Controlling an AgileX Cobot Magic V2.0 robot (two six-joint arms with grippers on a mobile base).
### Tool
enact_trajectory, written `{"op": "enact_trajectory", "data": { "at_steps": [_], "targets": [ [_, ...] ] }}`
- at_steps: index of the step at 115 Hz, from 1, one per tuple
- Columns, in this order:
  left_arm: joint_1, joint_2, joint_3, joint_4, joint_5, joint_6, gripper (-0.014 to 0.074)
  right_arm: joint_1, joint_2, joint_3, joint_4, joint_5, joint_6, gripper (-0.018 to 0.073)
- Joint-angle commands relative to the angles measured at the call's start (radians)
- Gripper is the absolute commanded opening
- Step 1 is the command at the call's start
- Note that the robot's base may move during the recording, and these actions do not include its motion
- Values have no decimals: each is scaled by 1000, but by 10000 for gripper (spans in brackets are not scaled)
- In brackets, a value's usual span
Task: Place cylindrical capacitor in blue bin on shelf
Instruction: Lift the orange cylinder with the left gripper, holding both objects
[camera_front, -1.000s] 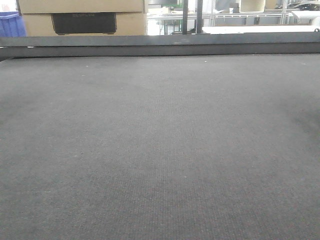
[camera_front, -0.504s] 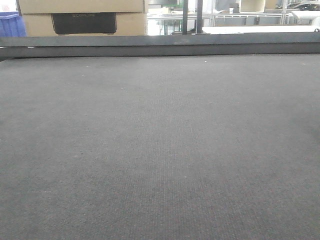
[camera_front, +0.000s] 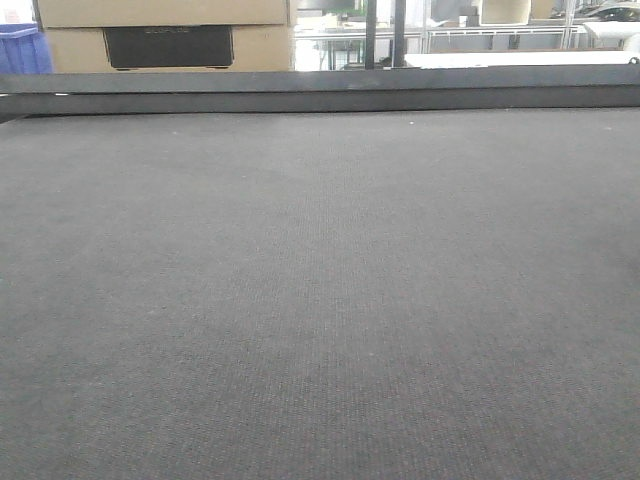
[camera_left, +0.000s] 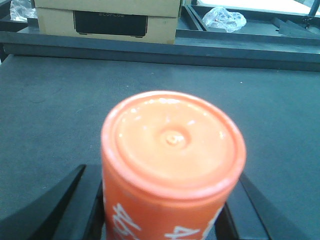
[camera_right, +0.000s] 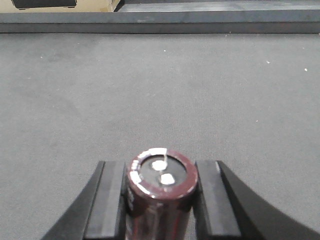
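The cylindrical capacitor (camera_right: 160, 192) is dark maroon, with a black top and two silver terminals. My right gripper (camera_right: 161, 167) is shut on it and holds it upright above the dark table top (camera_right: 160, 90). In the left wrist view, my left gripper (camera_left: 162, 210) is shut on a fat orange cylinder (camera_left: 172, 145) with white print, its black fingers (camera_left: 75, 200) flanking it. Part of a blue bin (camera_front: 22, 50) shows at the far left back of the front view; I cannot tell whether it stands on a shelf. The shelf is out of view. Neither gripper shows in the front view.
The dark textured table top (camera_front: 320, 300) ends at a raised dark rail (camera_front: 320, 90) along its far edge. Behind it stand cardboard boxes (camera_front: 165, 30) at the left and dark posts (camera_front: 385, 30). A crumpled clear plastic bag (camera_left: 225, 19) lies beyond the rail.
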Motion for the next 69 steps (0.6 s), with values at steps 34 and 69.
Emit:
{"op": "enact_trajectory", "data": {
  "at_steps": [34,69],
  "targets": [
    [-6,-5,1,-9,-16,0,-111,0,-6,3,-3,-16,-3,-162],
    [-6,-5,1,-9,-16,0,-111,0,-6,3,-3,-21,-3,-162]
  ]
}}
